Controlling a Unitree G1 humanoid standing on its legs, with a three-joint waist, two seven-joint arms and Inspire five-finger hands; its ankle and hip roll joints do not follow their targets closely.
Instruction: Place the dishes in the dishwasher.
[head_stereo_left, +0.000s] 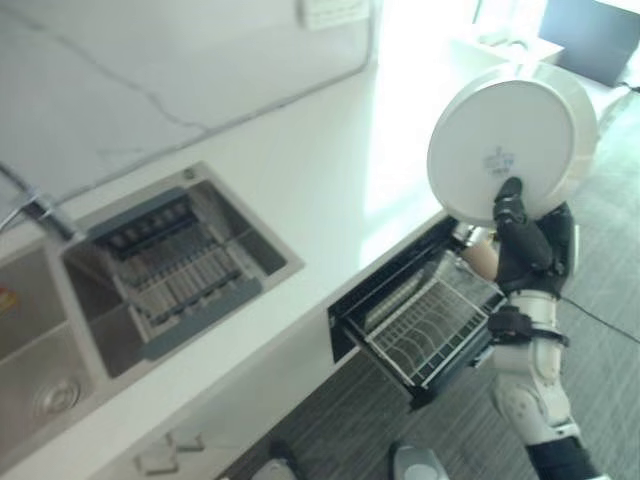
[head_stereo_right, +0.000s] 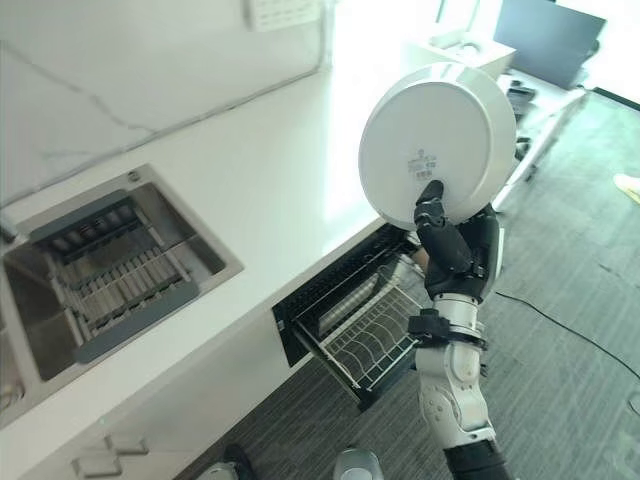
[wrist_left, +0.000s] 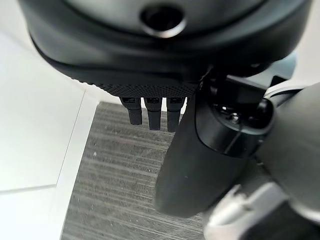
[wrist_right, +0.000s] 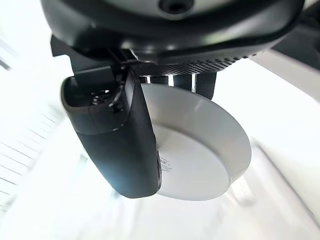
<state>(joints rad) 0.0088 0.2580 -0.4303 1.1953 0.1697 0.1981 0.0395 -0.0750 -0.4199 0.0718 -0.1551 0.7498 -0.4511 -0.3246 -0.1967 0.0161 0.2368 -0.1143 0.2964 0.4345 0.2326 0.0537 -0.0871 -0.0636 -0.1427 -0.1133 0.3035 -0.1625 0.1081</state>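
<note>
Left eye view: right robot hand (head_stereo_left: 530, 250) pinching white plate (head_stereo_left: 510, 135), held up on edge above open dishwasher rack (head_stereo_left: 430, 325) under bench (head_stereo_left: 330, 170). Right wrist view: thumb on plate's underside, fingers behind, mostly hidden. Left wrist view: left robot hand (wrist_left: 155, 112) probably loose, over floor.

The right arm (head_stereo_right: 455, 385) is silver-grey with smooth, rounded shell segments, and a black band rings its wrist just below the right hand (head_stereo_right: 458, 250). That hand is dark and matte, its back broad and angular. In its own wrist view the thumb (wrist_right: 125, 145) is a thick, glossy black shape, with a finely dotted strip along the palm's edge. The left hand (wrist_left: 150, 85) has the same dotted strip, with short ribbed black fingers (wrist_left: 152, 112) beside a bulky rounded thumb.
</note>
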